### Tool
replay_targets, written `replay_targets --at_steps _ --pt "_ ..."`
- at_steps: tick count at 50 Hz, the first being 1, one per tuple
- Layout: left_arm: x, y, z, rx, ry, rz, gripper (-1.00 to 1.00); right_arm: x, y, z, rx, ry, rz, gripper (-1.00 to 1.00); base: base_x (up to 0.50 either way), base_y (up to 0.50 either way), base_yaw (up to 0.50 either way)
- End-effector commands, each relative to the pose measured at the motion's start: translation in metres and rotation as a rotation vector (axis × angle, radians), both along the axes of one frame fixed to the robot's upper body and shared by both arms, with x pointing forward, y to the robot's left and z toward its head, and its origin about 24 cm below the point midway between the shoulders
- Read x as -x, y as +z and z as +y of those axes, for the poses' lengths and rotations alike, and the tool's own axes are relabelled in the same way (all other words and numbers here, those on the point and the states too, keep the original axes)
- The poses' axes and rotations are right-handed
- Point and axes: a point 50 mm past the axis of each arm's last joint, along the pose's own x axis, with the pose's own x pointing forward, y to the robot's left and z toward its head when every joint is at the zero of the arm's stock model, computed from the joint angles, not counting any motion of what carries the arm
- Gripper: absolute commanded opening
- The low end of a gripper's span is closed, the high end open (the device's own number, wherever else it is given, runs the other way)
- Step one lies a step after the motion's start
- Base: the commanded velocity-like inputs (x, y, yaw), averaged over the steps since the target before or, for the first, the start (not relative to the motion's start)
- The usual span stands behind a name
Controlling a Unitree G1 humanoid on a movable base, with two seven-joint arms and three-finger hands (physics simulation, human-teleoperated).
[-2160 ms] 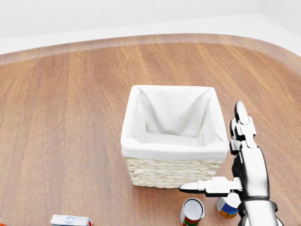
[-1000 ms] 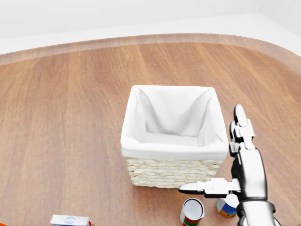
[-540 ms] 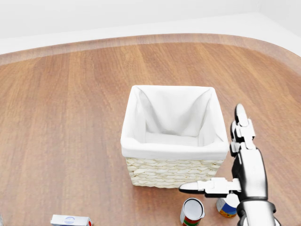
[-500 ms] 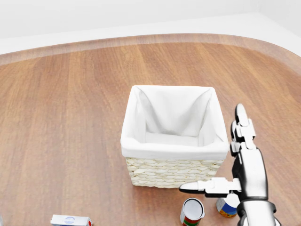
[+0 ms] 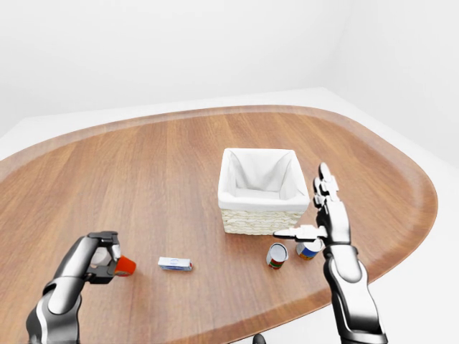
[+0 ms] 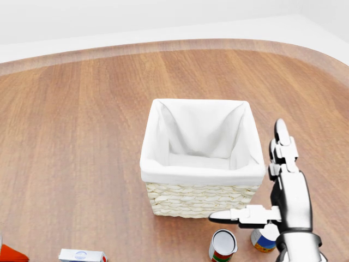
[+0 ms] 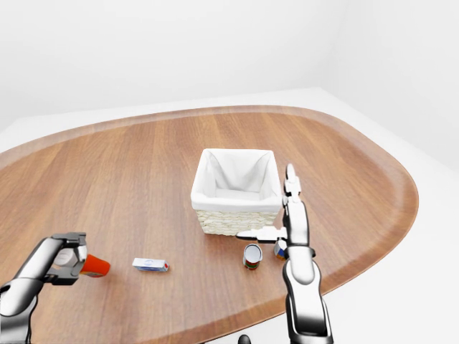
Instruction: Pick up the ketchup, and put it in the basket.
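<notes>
- Left-eye view: the ketchup [image 5: 122,266], of which only a red end shows, sits in the left hand [image 5: 100,258] at lower left, fingers closed round it. The basket [image 5: 262,189], wicker with a white liner, stands well apart to the right on the oval wooden table [image 5: 158,172], with bare wood and a small box [image 5: 175,264] between.
- Head view: a red corner of the ketchup shows at the bottom-left edge. The right hand [image 6: 283,191] stands just right of the basket with fingers spread, holding nothing, above two cans [image 6: 222,244].
- Right-eye view: the left hand's fingers are clamped on the ketchup near the table's bottom-left edge.
</notes>
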Motion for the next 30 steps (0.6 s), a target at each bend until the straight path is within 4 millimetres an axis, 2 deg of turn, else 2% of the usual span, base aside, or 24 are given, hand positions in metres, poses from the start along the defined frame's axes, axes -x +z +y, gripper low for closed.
replay_targets --at_steps 1,3,7,9,11,14,15,21,30 --pt "-0.015 0.056 -0.01 -0.036 -0.088 -0.174 -1.0 0.001 0.004 0.0 0.004 0.001 -0.018 1.0 0.0 0.0 0.0" --pt "-0.017 0.066 -0.011 -0.038 -0.085 -0.189 -1.0 0.001 0.004 0.0 0.003 0.001 -0.017 1.0 0.0 0.0 0.0" --pt "-0.022 0.101 -0.019 -0.04 -0.115 -0.259 -1.0 0.0 0.004 0.0 0.003 0.002 -0.015 1.0 0.0 0.0 0.0" --pt "-0.022 0.101 -0.019 -0.041 -0.117 -0.26 -1.0 0.0 0.004 0.0 0.003 0.002 -0.015 1.0 0.0 0.0 0.0" --pt "-0.033 0.128 -0.03 -0.088 -0.193 -0.33 -1.0 0.001 0.004 -0.001 0.002 0.0 -0.016 1.0 0.0 0.0 0.0" --pt "-0.04 0.145 -0.037 -0.124 -0.243 -0.375 -1.0 0.001 0.004 -0.001 0.001 -0.001 -0.018 1.0 0.0 0.0 0.0" --pt "-0.042 0.157 -0.043 -0.153 -0.278 -0.406 -1.0 0.001 0.004 -0.001 0.002 -0.001 -0.019 1.0 0.0 0.0 0.0" --pt "-0.048 0.19 -0.059 -0.233 -0.363 -0.489 -1.0 0.0 0.003 0.0 0.002 -0.002 -0.013 1.0 0.0 0.0 0.0" --pt "-0.08 0.243 -0.09 -0.327 -0.505 -0.574 -1.0 0.001 0.003 -0.001 -0.002 -0.003 -0.012 1.0 0.0 0.0 0.0"
